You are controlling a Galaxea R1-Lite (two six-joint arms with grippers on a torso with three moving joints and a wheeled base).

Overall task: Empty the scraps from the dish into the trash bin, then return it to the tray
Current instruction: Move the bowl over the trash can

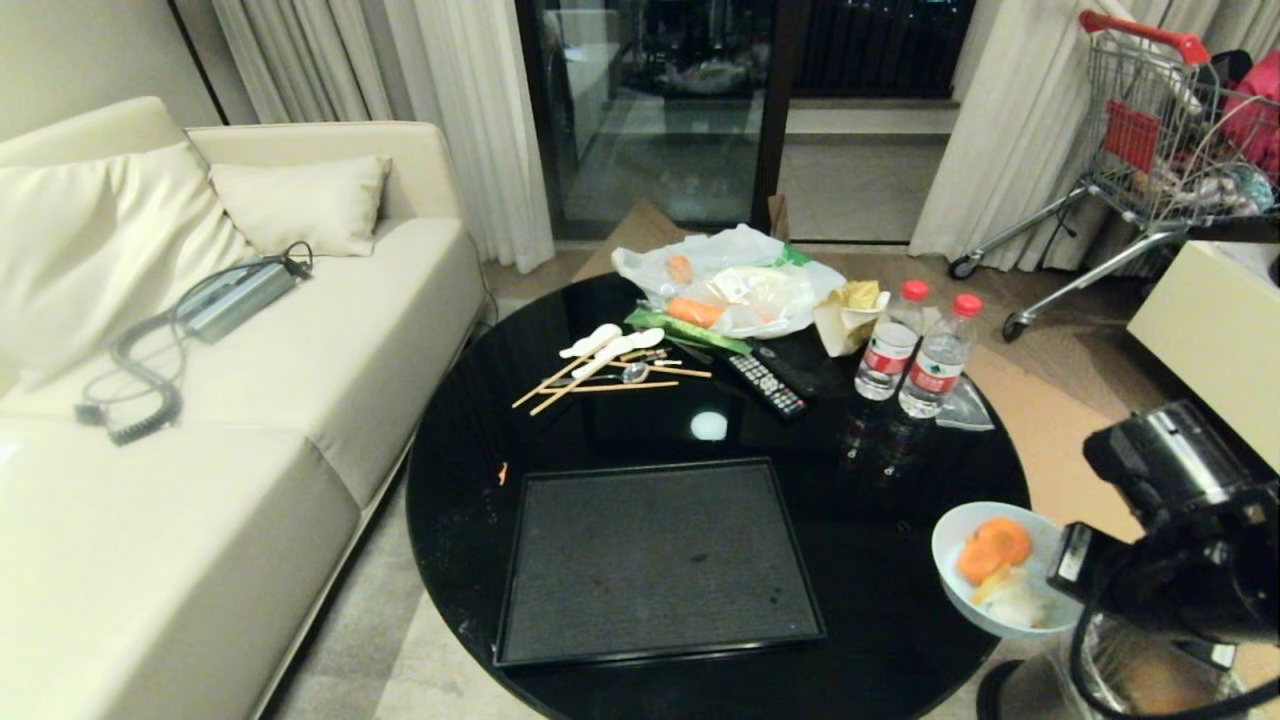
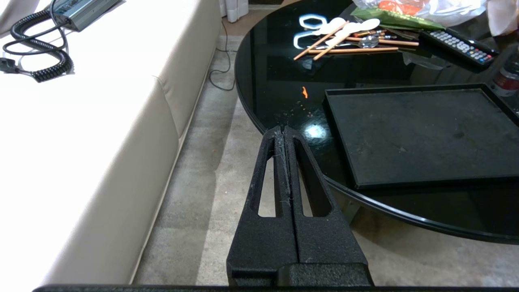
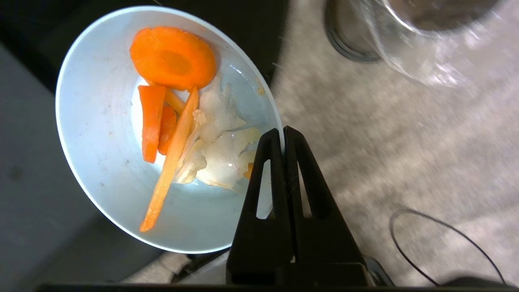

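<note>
The right gripper [image 3: 282, 136] is pinching the rim of the dish [image 1: 960, 585] at the surface's four o'clock edge, scraps [image 3: 182, 117] still inside. The trash bin [image 1: 1130, 675] is waiting below at five o'clock; emptying and returning to the tray [image 1: 655, 560] are both remaining. The left gripper [image 2: 282, 132] is hanging closed and idle.

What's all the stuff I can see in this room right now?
Table: one, round, black, centre.
Tray: one, black, bare, near side of table.
Dish: one, pale blue, held at table's right edge.
Scraps: several, orange and whitish, in dish.
Trash bin: one, clear-lined, on floor below dish.
Bottles: two, clear, red caps, far right of table.
Remote: one, black, mid-table.
Chopsticks and spoons: several, wooden and white, far side.
Bag with carrots: one, white, far edge.
Sofa: one, cream, left.
Cart: one, metal, red handle, far right.
Left gripper: shut, idle beside table.
Right gripper: shut on dish rim.
</note>
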